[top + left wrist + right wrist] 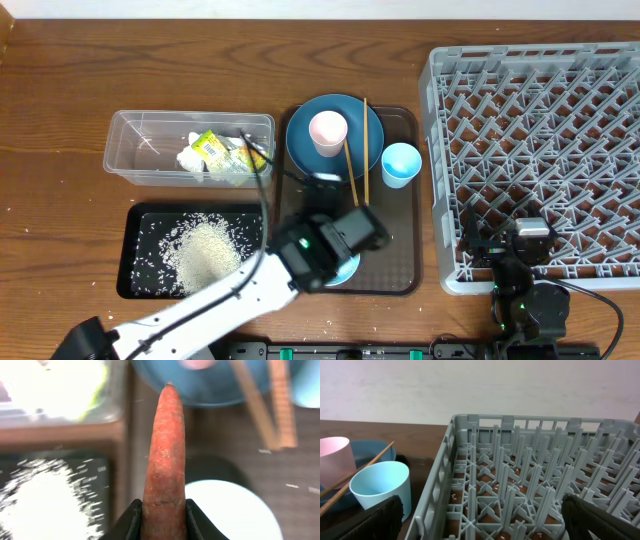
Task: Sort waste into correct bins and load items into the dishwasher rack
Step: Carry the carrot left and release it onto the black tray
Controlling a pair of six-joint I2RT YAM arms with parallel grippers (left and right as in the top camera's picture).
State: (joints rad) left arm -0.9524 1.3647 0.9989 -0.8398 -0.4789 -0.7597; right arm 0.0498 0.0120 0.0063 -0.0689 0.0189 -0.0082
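Carrot [165, 450] pinched in left end effector [164, 510] above tray [400, 250]; right end effector [480, 520] spread wide.

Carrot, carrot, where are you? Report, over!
Left pincer shut on carrot, held over brown tray. Right pincer open, by rack. No obstacle seen toward black tray with rice.

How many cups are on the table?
2. The pink cup stands on the blue plate. The light blue cup stands on the brown tray, just right of the chopsticks. The left arm covers part of the tray, so one could be hidden.
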